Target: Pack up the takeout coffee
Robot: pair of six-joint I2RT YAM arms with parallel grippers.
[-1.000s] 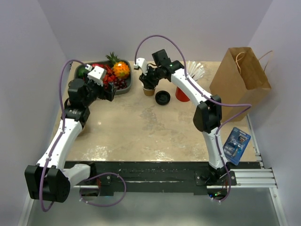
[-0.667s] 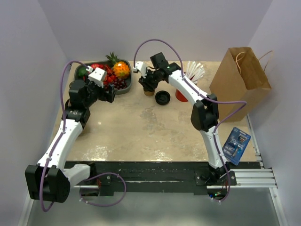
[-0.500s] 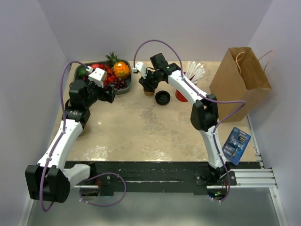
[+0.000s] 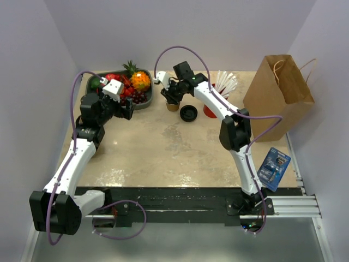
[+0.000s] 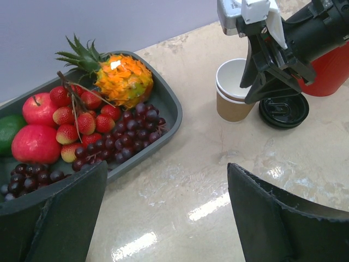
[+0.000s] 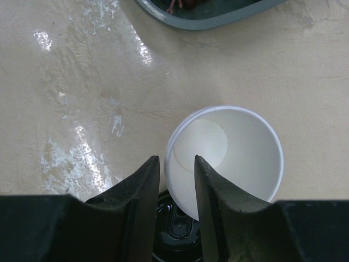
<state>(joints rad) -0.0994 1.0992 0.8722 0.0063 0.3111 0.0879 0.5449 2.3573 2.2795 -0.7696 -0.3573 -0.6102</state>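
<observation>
A small white paper cup [image 4: 173,105] with a tan lower band stands open, with no lid on it, by the fruit tray; it also shows in the left wrist view [image 5: 231,90] and the right wrist view [image 6: 240,153]. A round black lid [image 4: 188,113] lies on the table just right of the cup. No lidded cup shows in any view. My right gripper [image 6: 175,164] is narrowly open. It straddles the cup's wall, with one finger [image 6: 215,191] over the inside and the other outside. My left gripper [image 5: 166,196] is wide open and empty above the bare table by the tray.
A grey tray of fruit [image 4: 147,102] sits at the back left. A red cup [image 4: 211,109] with white straws [image 4: 226,82] stands right of the lid. An open brown paper bag [image 4: 279,95] stands at the right. A blue packet [image 4: 274,166] lies at the right table edge.
My right gripper has shifted a little to the left over the cup. The cup, the lid and my left arm have not moved.
</observation>
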